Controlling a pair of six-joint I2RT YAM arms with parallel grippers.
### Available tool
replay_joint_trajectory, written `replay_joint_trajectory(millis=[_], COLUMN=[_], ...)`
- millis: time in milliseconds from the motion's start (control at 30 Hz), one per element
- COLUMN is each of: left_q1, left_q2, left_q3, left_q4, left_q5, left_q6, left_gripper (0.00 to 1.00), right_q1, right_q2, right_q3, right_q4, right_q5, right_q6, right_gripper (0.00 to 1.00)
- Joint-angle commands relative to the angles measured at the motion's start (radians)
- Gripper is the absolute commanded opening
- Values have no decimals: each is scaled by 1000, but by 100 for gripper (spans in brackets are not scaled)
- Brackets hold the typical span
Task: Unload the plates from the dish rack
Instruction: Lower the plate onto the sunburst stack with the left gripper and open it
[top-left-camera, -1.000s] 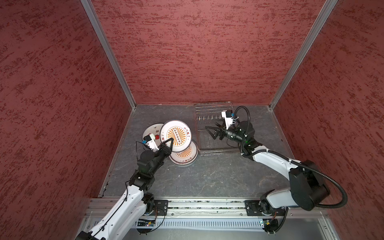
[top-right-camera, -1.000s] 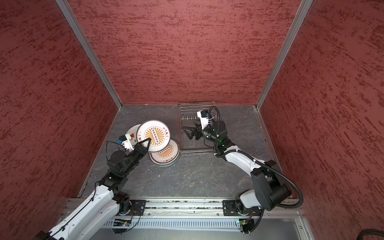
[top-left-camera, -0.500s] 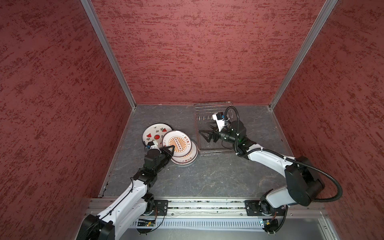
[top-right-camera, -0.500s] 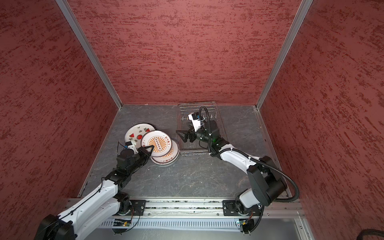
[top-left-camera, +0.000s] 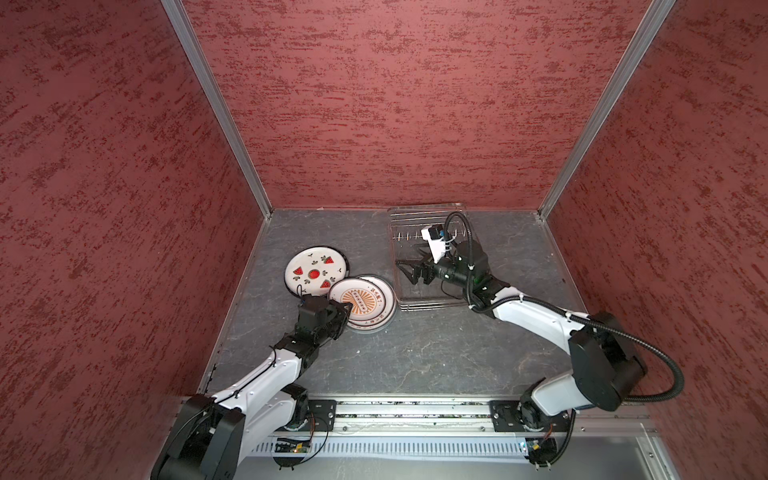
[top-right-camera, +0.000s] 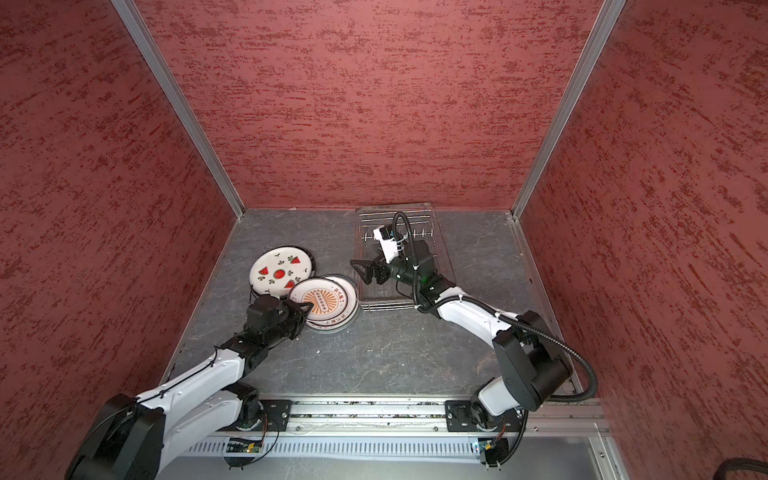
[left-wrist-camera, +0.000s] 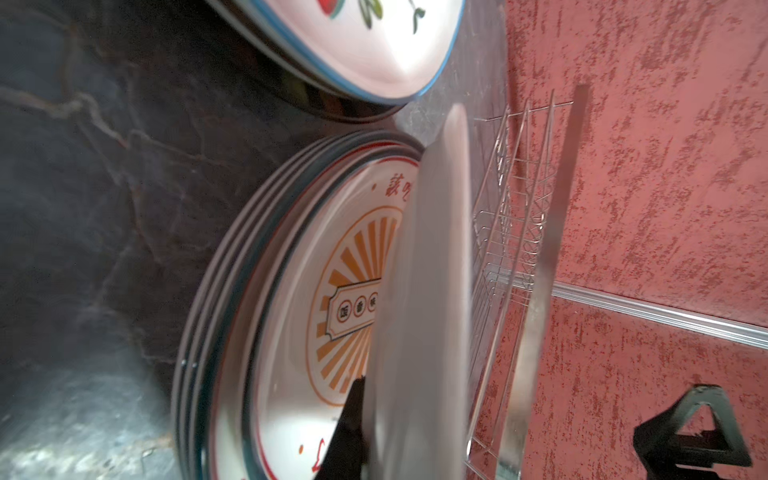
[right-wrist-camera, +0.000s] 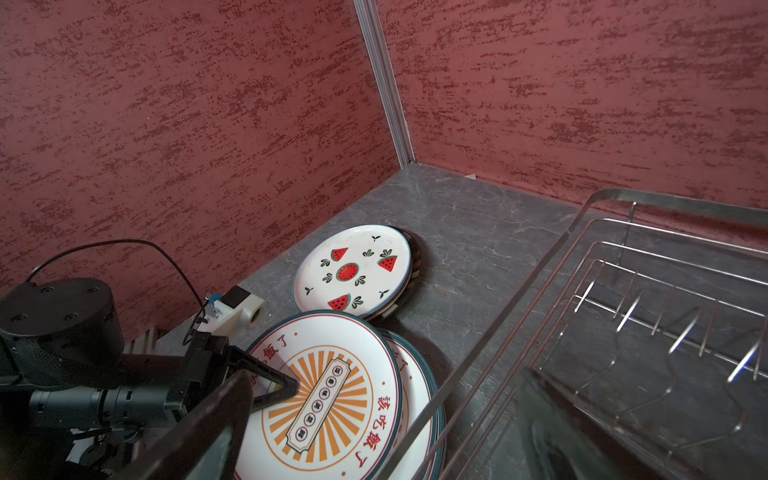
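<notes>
My left gripper (top-left-camera: 348, 306) is shut on the near rim of an orange sunburst plate (top-left-camera: 365, 297), holding it tilted just over a stack of like plates (top-left-camera: 376, 326). The left wrist view shows that plate (left-wrist-camera: 428, 291) edge-on beside one black finger (left-wrist-camera: 351, 432). A watermelon plate (top-left-camera: 316, 271) tops a second stack behind. The dish rack (top-left-camera: 430, 216) stands at the back right, only bare wires and prongs showing. My right gripper (top-left-camera: 409, 272) hangs open over the rack's left side. Its wrist view takes in the held plate (right-wrist-camera: 328, 395) and the rack (right-wrist-camera: 623, 291).
Red walls close in the grey floor (top-left-camera: 415, 353) on three sides. The two plate stacks sit close together left of the rack, the nearer one almost against its front left corner. The rail with both arm bases runs along the front.
My left arm has lowered the sunburst plate from high and upright down to just over the stack. The right gripper has moved only slightly left over the rack, staying open.
</notes>
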Motion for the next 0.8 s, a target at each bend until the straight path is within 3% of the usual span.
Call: replay_joint_trajectory(millis=[0, 167, 367, 567, 767], left_q1=[-2, -19, -36, -53, -109], left_q2=[35, 96, 105, 58, 51], left_q3=[60, 72, 83, 124, 173], left_q4=[11, 37, -9, -139, -237], left_q5=[26, 27, -29, -117, -253], left_q6=[-17, -29, -38, -1, 50], left_gripper=[7, 11, 39, 60, 64], right_q1=[13, 19, 22, 24, 26], right_q2=[3, 0, -4, -3, 8], right_q3=[33, 33, 32, 36, 41], right_q4=[-4, -17, -37, -44, -52], right_q5=[42, 67, 93, 107, 113], right_q6=[-24, -25, -34, -42, -45], right_gripper=[99, 99, 99, 99, 99])
